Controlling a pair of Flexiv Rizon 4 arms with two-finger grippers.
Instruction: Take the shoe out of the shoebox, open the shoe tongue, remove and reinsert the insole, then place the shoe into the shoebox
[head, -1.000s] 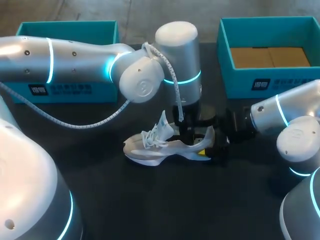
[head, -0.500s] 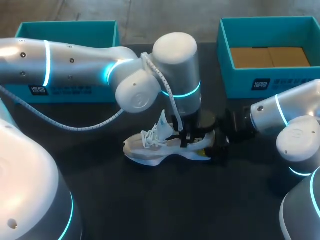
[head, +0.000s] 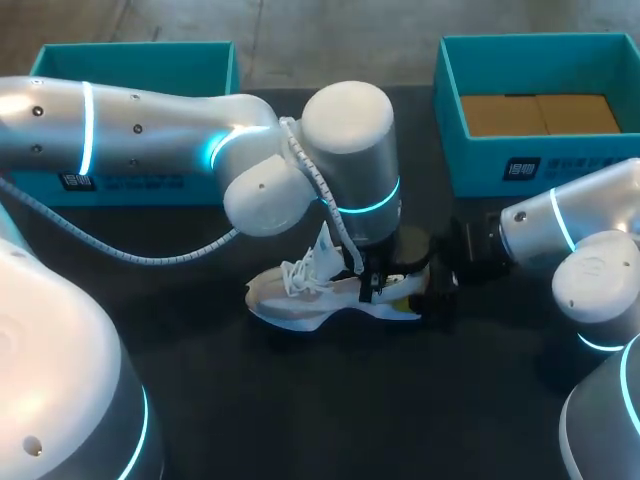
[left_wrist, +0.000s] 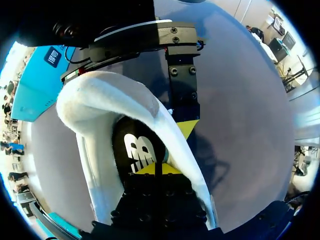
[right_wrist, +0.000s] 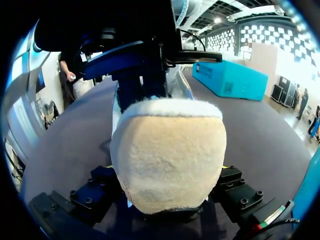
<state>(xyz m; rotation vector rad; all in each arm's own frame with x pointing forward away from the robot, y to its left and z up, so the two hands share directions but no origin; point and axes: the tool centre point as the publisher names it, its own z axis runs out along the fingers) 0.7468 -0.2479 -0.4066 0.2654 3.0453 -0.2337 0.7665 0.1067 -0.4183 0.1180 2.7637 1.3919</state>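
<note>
A white shoe (head: 310, 300) lies on the dark table, toe to the left, with its tongue (head: 328, 255) lifted. My left gripper (head: 373, 285) comes down into the heel opening. In the left wrist view it (left_wrist: 156, 169) is shut on the black insole (left_wrist: 136, 150) inside the shoe (left_wrist: 100, 100), ahead of its heel logo. My right gripper (head: 428, 290) is at the heel. In the right wrist view it (right_wrist: 167, 172) is shut on the shoe's fuzzy heel (right_wrist: 167, 150), one finger on each side. One of its fingers (left_wrist: 182, 100) runs along the shoe's outer side.
An open teal shoebox (head: 540, 170) with a brown cardboard floor stands at the back right. A second teal box (head: 130, 180) stands at the back left, partly hidden by my left arm. The table in front of the shoe is bare dark surface.
My left arm has come down, pushing its gripper deeper into the shoe's opening, and its fingers have closed. The shoe and the right arm have stayed put.
</note>
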